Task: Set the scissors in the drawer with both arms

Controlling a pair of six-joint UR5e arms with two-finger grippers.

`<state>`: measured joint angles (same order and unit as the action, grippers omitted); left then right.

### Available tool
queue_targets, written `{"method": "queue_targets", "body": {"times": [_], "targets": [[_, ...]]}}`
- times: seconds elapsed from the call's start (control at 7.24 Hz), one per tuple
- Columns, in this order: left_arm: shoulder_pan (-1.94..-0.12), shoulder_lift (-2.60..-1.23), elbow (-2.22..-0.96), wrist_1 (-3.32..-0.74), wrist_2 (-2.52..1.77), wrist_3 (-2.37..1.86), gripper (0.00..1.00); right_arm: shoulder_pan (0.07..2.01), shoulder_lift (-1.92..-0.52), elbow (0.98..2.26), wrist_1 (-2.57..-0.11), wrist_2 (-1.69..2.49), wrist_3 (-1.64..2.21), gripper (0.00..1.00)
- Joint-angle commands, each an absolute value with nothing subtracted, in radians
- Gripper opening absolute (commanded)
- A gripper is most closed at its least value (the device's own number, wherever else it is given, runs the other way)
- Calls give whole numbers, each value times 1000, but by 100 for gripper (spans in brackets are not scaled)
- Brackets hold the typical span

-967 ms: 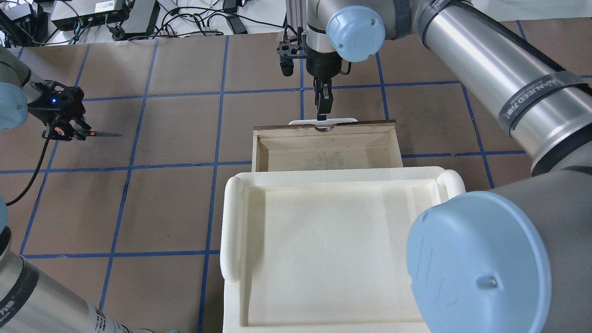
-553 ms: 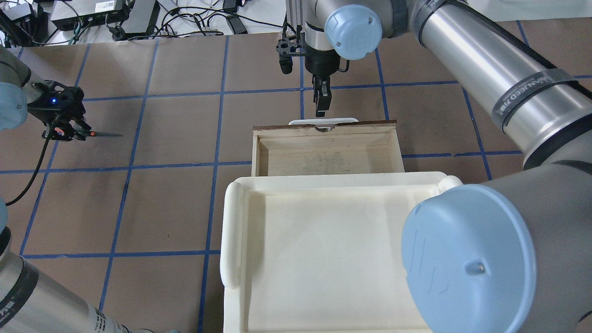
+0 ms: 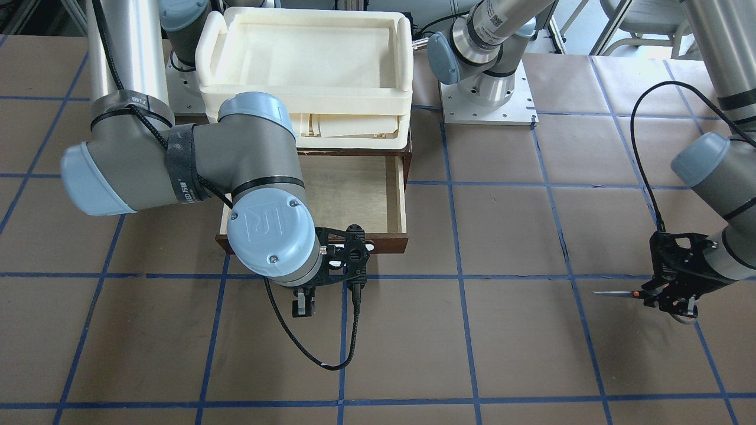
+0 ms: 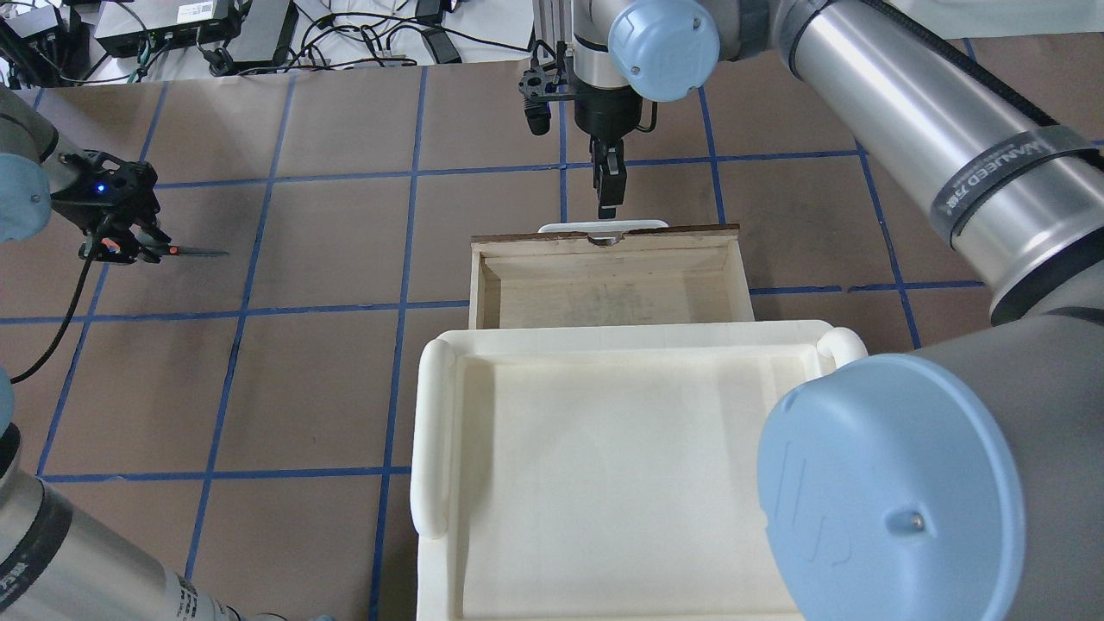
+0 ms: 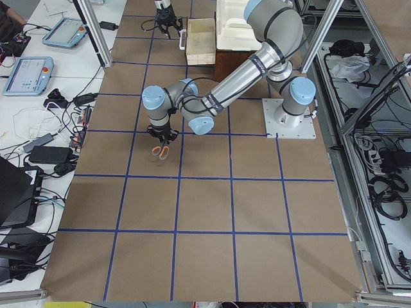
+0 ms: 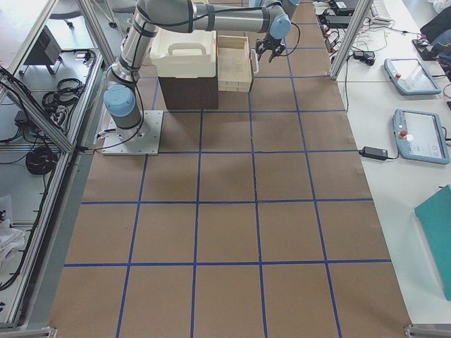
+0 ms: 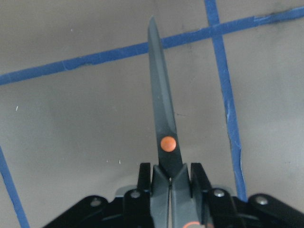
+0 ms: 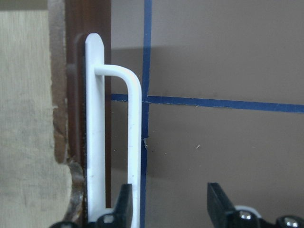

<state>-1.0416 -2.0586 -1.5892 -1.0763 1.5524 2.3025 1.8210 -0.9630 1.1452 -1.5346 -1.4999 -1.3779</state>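
My left gripper [image 4: 121, 243] is shut on the scissors [image 4: 194, 251] at the far left, clear of the table, with the dark blades pointing towards the drawer. The left wrist view shows the fingers [image 7: 145, 175] clamped just behind the orange pivot of the scissors [image 7: 161, 114]. The brown drawer [image 4: 690, 231] stands pulled open, its pale inside bare. My right gripper [image 4: 608, 203] is open and hangs just above and beyond the white handle [image 4: 642, 224]. In the right wrist view the handle [image 8: 135, 142] runs close by one finger [image 8: 122, 206].
A cream foam tray [image 4: 431, 431] sits on the cabinet above the drawer and covers the drawer's back part. The right arm's big elbow [image 4: 888, 483] fills the lower right of the overhead view. Brown table with blue tape lines lies between scissors and drawer.
My right gripper has barely moved and is still near the drawer handle. The drawer stays open. My left gripper and the scissors have not moved.
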Motion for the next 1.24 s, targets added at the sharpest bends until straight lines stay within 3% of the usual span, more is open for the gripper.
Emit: {"method": "queue_targets", "body": {"times": [0.0,1.11], "targets": [[-1046,-2045,-1589,-1103,1552,2298,0,1822,-977,1172,-1508,-1502,-1382,61],[-1054,-2037,-1588,-1108,1554,2298,0,1822,-963,1204,-1629,-1500,-1414,58]]}}
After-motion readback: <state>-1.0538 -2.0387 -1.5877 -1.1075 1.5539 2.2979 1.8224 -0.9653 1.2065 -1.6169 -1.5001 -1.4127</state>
